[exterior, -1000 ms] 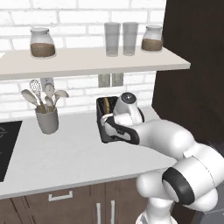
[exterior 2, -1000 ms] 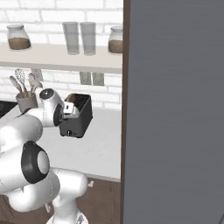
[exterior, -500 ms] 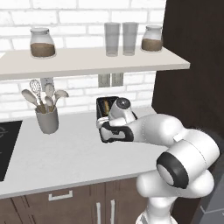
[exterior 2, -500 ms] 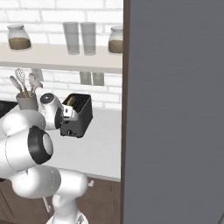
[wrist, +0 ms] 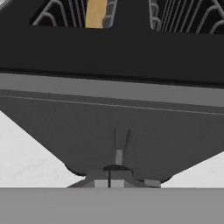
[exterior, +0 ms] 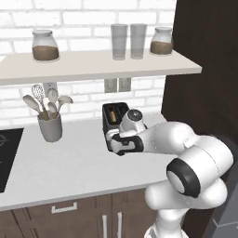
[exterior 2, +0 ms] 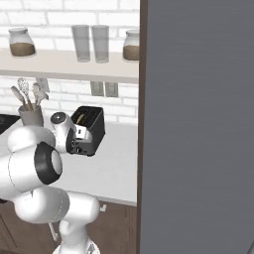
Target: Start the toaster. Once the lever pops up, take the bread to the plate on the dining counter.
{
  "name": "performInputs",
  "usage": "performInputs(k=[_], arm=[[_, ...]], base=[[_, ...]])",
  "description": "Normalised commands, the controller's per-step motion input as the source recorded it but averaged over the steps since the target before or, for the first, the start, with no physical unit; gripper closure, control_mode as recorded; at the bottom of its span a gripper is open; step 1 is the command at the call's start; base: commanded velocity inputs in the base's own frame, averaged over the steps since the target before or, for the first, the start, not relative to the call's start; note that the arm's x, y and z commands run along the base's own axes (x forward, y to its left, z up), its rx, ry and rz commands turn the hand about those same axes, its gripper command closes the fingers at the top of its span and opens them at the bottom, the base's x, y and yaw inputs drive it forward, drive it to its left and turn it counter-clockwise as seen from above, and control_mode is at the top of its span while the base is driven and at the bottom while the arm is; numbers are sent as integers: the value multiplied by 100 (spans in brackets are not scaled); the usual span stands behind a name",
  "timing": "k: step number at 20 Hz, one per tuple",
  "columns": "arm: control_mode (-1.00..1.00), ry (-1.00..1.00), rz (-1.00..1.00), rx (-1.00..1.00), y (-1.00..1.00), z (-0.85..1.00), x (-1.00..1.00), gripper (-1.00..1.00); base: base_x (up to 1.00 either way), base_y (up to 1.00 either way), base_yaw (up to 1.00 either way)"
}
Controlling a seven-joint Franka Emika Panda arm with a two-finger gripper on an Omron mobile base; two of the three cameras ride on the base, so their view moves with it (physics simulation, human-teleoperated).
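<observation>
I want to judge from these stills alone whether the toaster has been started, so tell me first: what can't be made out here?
- Toaster front and lever: both base views, hidden behind the robot's hand.
- Bread: hand view, cut off by the top edge; in the left base view too small to judge.

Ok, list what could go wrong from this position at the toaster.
1. The shut tool sits low against the front of the small dark grey boxy toaster; pressing off-centre could slide off the lever or shove the toaster across the white counter.
2. The thin tan-brown bread slice sits deep in its slot, so grasping it later may be awkward.
3. The wrist crowds the toaster and could bump it when retreating.
</observation>
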Motion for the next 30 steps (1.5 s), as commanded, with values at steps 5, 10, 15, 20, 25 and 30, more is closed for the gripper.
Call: performInputs(k=[5, 10, 15, 20, 25, 30], arm=[[-100, -1, 0, -1, -31, -88, -14, 100], [-100, -3, -1, 2, -5, -9, -35, 100], [-100, 0, -5, 0, -2, 71, -23, 100], [-100, 2, -6, 0, 0, 91, 0, 100], [-100, 20, -1, 0, 0, 92, 0, -100], [-100, 15, 0, 0, 0, 42, 0, -100]], base=[[0, 0, 0], [0, 0, 0], [0, 0, 0], [0, 0, 0], [0, 0, 0], [0, 0, 0]])
